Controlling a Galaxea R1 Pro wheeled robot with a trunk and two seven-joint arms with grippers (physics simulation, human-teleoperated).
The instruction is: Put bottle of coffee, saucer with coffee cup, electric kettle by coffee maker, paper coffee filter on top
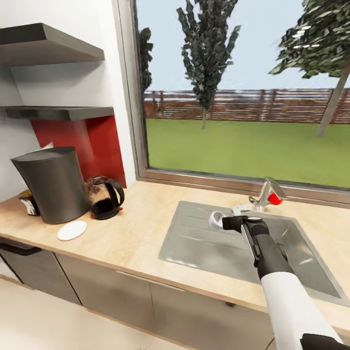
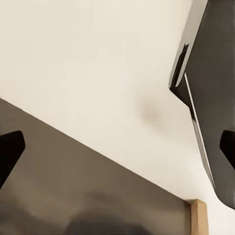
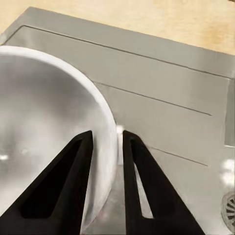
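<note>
Two fingers of the right gripper (image 3: 105, 161) pinch the coffee cup (image 3: 44, 132) above the sink (image 1: 194, 233).

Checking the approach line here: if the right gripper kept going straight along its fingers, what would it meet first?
The right gripper holds the coffee cup's wall; beyond it, probably the steel sink drainboard, though depth is unclear.

Right gripper (image 1: 219, 222) — coffee cup (image 1: 214, 219) over sink (image 1: 194, 238)
</note>
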